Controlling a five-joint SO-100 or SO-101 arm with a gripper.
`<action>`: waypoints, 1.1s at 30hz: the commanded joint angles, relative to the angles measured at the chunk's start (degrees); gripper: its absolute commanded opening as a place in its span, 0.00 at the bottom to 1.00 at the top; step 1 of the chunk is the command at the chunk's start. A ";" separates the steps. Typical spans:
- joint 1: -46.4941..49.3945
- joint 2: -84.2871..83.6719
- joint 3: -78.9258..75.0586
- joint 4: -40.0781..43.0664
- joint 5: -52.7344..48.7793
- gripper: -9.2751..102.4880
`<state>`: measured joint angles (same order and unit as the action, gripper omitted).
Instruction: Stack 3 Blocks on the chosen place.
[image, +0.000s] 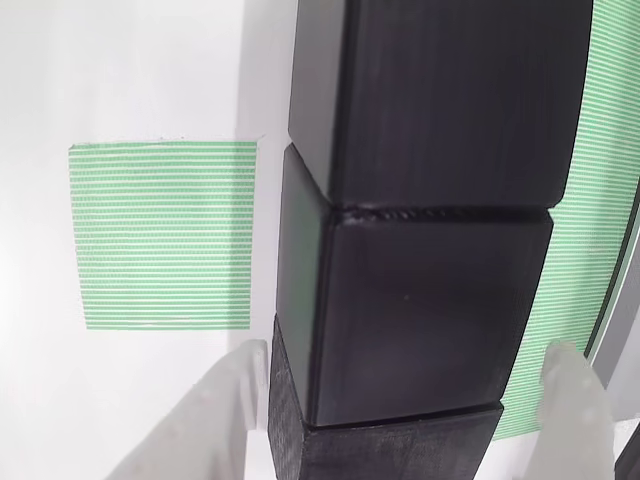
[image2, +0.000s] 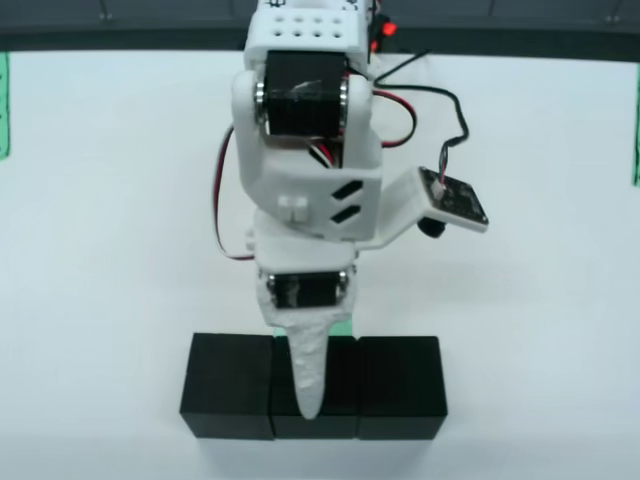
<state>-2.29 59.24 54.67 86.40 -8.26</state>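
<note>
- In the view that rides on the gripper, two pale translucent fingers (image: 215, 420) stand at the bottom edge, one on each side of the middle block. The jaws are spread wide around the middle block; I cannot tell whether they touch its sides.
- Beyond the nearest block, the rough, finely ridged one, the middle block (image: 420, 310) and the far block (image: 450, 100) follow in one touching row, all three lying on the white table (image: 130, 70).
- Left of the row in that view, beside the middle block, lies the green-striped square patch (image: 165, 235), bare; its right edge sits just beside the row.
- Right of the row runs a long green striped band (image: 590, 210).
- In the front view the gripper (image2: 310, 385) points straight down at the centre of the row, its front finger covering the centre cube; a cable loops to a small camera board (image2: 455, 198) on the arm's side.
</note>
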 joint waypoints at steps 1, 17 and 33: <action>-0.70 -0.26 -3.34 0.35 0.62 0.38; -1.58 -5.10 -6.77 1.05 0.70 0.30; 2.02 6.59 6.33 1.32 -0.18 0.26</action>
<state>-1.67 60.21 58.89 87.36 -8.00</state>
